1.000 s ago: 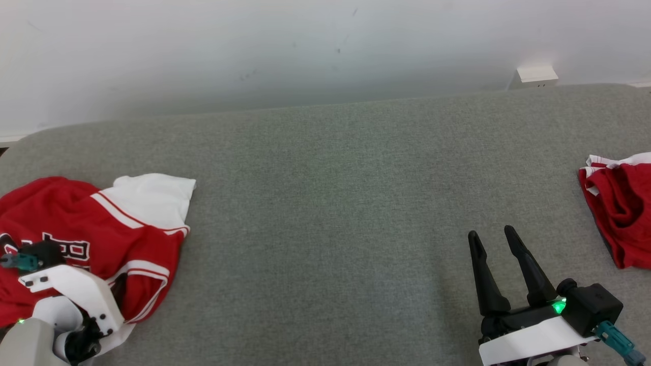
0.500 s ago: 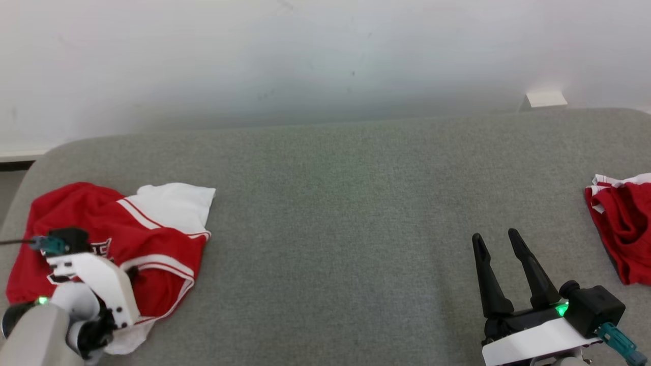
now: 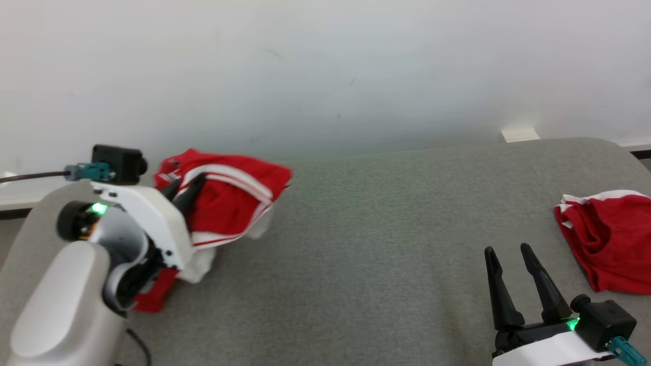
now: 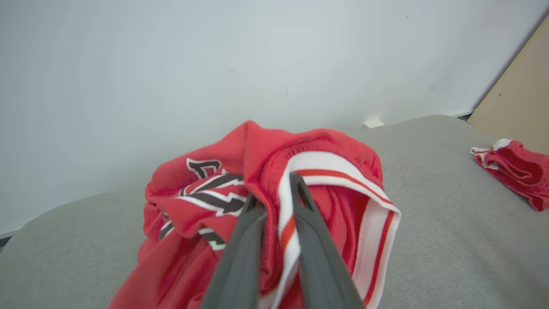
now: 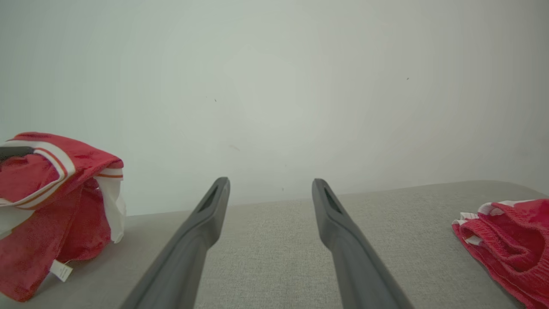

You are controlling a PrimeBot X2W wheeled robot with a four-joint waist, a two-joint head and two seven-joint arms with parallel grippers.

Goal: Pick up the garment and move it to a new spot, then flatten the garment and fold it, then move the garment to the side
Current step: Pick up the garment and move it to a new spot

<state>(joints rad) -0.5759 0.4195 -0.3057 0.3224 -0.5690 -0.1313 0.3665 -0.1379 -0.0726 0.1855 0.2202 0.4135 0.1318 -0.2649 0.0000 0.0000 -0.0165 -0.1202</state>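
Observation:
A red garment (image 3: 231, 195) with white and red striped trim hangs bunched above the left end of the grey surface, its lower folds still resting there. My left gripper (image 3: 185, 185) is shut on it. In the left wrist view the two fingers (image 4: 274, 191) pinch a striped edge of the garment (image 4: 330, 171), with black and white lettering showing to the left. Low at the right, my right gripper (image 3: 507, 249) stands open above bare surface, nothing between its fingers (image 5: 270, 182). The garment (image 5: 43, 171) hangs at the far left of the right wrist view, a small tag dangling below.
A second crumpled red and white cloth (image 3: 605, 239) lies at the right end of the grey padded surface (image 3: 366, 229); it is also in the right wrist view (image 5: 510, 231). A pale wall runs close behind. A tan board (image 4: 514, 98) leans at the far right.
My left gripper has shut on the garment and raised it off the surface, bunching it. The head camera has tilted and shifted. The right gripper stays open in place.

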